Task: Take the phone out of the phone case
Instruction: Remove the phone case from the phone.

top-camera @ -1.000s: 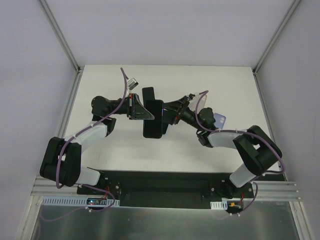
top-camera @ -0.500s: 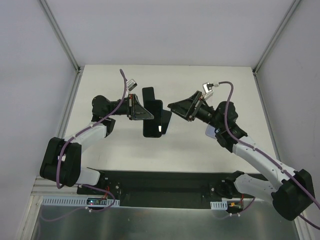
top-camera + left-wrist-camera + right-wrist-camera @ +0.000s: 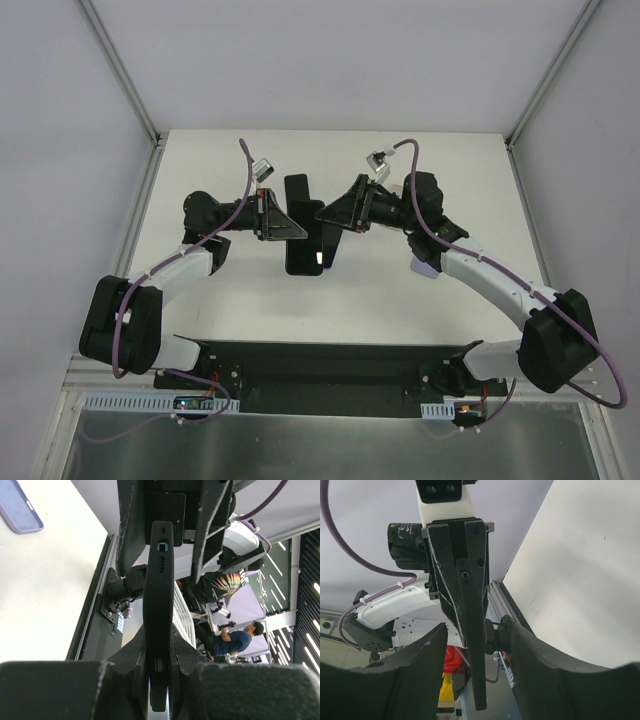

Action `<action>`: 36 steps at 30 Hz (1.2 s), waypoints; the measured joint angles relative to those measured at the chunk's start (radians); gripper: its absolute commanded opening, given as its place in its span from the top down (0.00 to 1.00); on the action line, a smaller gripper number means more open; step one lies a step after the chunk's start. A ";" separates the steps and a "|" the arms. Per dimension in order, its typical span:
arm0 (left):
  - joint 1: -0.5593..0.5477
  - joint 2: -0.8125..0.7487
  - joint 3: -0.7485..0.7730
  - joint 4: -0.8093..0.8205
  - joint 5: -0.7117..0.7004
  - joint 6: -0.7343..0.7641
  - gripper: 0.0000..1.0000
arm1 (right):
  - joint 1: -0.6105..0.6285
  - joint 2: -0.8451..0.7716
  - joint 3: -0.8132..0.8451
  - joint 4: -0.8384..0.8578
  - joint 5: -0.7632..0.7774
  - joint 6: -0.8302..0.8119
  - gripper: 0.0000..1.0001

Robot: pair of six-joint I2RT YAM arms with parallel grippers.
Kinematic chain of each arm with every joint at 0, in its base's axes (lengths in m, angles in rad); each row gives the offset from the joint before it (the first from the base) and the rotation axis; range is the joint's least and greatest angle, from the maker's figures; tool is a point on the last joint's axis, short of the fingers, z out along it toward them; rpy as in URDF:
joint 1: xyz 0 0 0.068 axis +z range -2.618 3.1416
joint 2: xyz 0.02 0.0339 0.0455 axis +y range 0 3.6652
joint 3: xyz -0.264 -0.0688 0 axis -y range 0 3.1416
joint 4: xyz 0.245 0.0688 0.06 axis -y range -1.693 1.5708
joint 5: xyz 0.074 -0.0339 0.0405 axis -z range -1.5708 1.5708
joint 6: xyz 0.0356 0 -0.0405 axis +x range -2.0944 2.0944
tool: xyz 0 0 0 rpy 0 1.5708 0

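Phone (image 3: 303, 252), inside its black phone case (image 3: 158, 595), is held flat, clear of the table (image 3: 450, 160), between the two arms, so that both broad faces are left reachable. Left gripper (image 3: 298, 230) is closed tight across the thickness of the case near the middle of one long side. In the left wrist view its fingers (image 3: 120, 675) are seen pressed against both faces, and a port cutout is seen on the case edge toward the far end. This grip is judged to be the anchor: the case is fixed so that the other arm has something to pull or pry against. Right gripper (image 3: 330, 220) is set over the opposite long side, jaws parted wider than the case is thick, one finger to either side of the edge. In the right wrist view a gap is seen on each side between its fingers (image 3: 405, 680) and the case, so nothing is gripped by it. The straddle is judged to be an alignment for a pinch on the free long side or rim. No edge of the phone is seen lifted out of the case, so separation is judged not yet begun. Whether the case lip lies within reach of the right fingertips cannot be told. A lavender case-like item (image 3: 20, 507) is lying flat on the table off to one side, touched by neither gripper.
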State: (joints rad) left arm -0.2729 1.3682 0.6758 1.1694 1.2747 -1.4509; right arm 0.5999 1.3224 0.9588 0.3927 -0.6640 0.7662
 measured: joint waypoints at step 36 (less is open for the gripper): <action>-0.001 -0.031 -0.011 0.013 0.006 -0.008 1.00 | -0.032 0.143 -0.006 0.364 -0.085 0.255 0.78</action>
State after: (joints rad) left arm -0.2741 1.3376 0.6647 1.1820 1.2808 -1.4586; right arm 0.5678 1.4658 0.9527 0.7567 -0.7486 1.0214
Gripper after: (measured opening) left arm 0.113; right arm 0.175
